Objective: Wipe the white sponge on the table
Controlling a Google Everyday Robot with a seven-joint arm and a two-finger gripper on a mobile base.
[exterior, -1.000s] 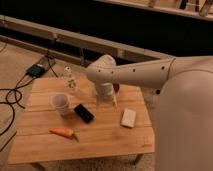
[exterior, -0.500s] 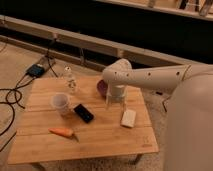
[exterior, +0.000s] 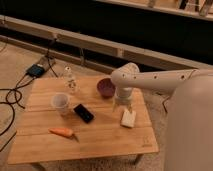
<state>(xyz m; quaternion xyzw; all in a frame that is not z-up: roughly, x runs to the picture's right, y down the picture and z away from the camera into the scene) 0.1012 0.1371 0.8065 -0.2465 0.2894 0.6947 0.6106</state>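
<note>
The white sponge (exterior: 128, 118) lies flat on the right part of the wooden plank table (exterior: 100, 142). My white arm reaches in from the right and bends down over the table. My gripper (exterior: 124, 105) hangs just above the sponge's far left end, between the sponge and a purple bowl. I cannot tell if it touches the sponge.
A purple bowl (exterior: 106, 87) stands just left of the arm. A black phone (exterior: 83, 112), a translucent cup (exterior: 60, 102), a clear bottle (exterior: 70, 80) and a carrot (exterior: 62, 132) are on the left half. A blue box (exterior: 36, 70) and cables lie on the floor at left.
My arm has moved a little to the right, from over the middle of the table to just above the white sponge. The objects have not moved.
</note>
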